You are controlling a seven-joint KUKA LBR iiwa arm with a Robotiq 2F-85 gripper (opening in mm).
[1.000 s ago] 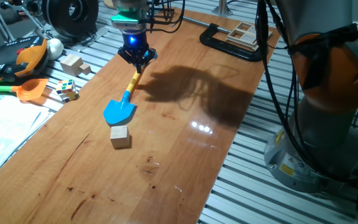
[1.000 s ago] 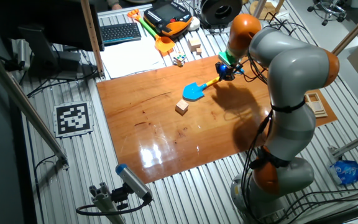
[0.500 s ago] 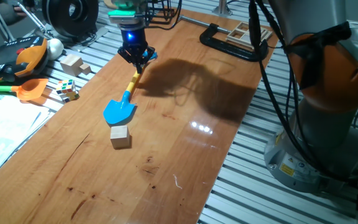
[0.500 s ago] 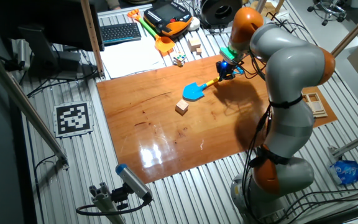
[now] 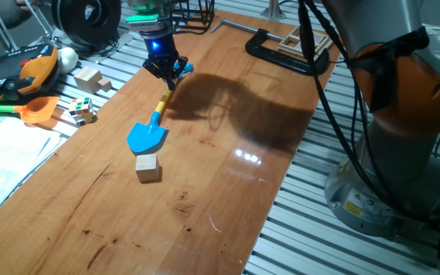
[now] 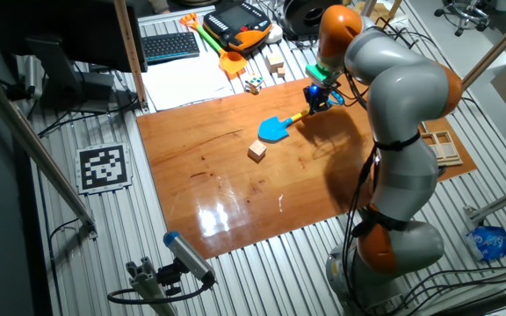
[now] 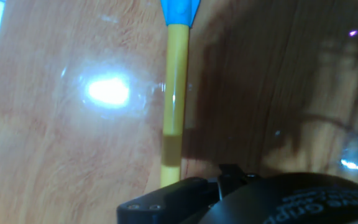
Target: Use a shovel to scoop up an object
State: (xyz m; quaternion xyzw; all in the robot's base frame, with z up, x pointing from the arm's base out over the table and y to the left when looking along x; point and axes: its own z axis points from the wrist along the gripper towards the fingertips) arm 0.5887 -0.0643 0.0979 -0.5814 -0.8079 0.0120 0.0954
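Observation:
The shovel lies on the wooden table (image 5: 228, 191), with its blue blade (image 5: 147, 137) flat and its yellow shaft (image 5: 160, 105) running under my gripper (image 5: 166, 74). The gripper is shut above the shaft's far end. The small pale wooden cube (image 5: 147, 166) sits just in front of the blade tip, apart from it. In the other fixed view the blade (image 6: 273, 130), cube (image 6: 256, 151) and gripper (image 6: 314, 98) stand in the same line. The hand view shows the shaft (image 7: 174, 93) leading to the blade neck (image 7: 180, 9). The fingertips are hidden there.
Off the table's left edge lie an orange-bladed shovel (image 5: 37, 109), a multicoloured puzzle cube (image 5: 84, 113) and larger wooden blocks (image 5: 90, 76). A black clamp (image 5: 281, 57) and a wooden tray (image 5: 300, 42) sit at the far end. A keyboard (image 6: 169, 44) and paper (image 6: 187, 81) lie beyond the table.
The arm's upper links have swung but my gripper has stayed in place. The shovel's blade and the cube have stayed where they were.

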